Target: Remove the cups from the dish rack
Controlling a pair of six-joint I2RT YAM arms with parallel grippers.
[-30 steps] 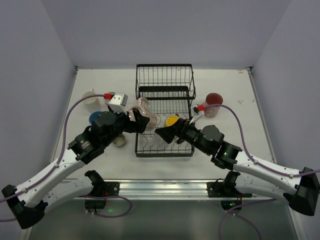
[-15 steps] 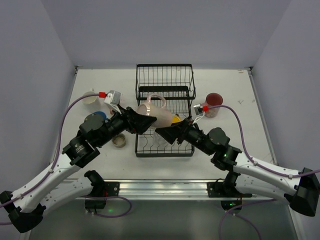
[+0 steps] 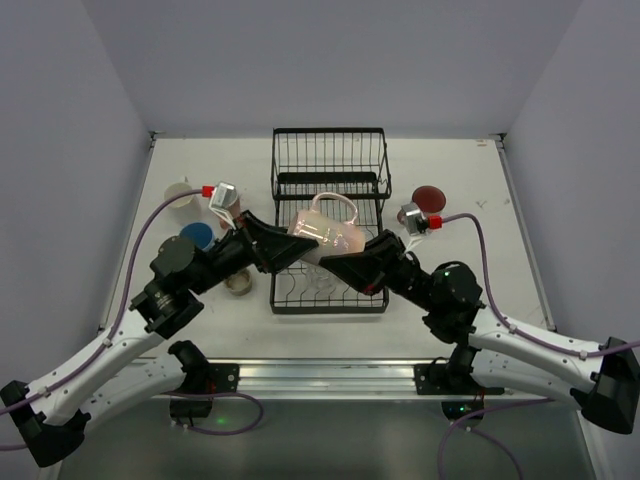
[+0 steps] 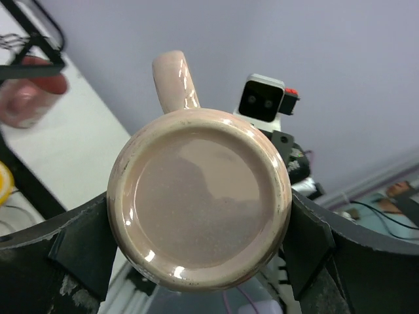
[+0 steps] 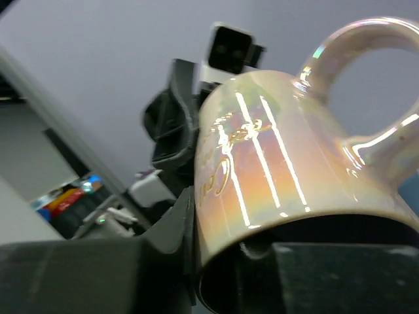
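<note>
A salmon-pink iridescent mug (image 3: pixel 325 232) hangs tilted above the front of the black wire dish rack (image 3: pixel 330 150), held from both sides. My left gripper (image 3: pixel 287 243) is shut on its base end, and in the left wrist view its fingers (image 4: pixel 78 248) press the sides of the mug's bottom (image 4: pixel 200 196). My right gripper (image 3: pixel 352 262) is shut on the mug's rim. In the right wrist view one of its fingers (image 5: pixel 171 242) lies outside the mug wall (image 5: pixel 262 170) and the other sits inside the mouth. A clear glass (image 3: pixel 322 285) lies in the rack's lower tier.
On the table to the left stand a white cup (image 3: pixel 180 193), a blue cup (image 3: pixel 196 236) and a small grey-beige cup (image 3: pixel 239 283). A dark red cup (image 3: pixel 428 197) stands to the right of the rack. Both arms cross over the rack's sides.
My left gripper carried the pink mug right and up over the rack. My right gripper rose to meet it and shut on its rim; the yellow cup in the rack is now hidden.
</note>
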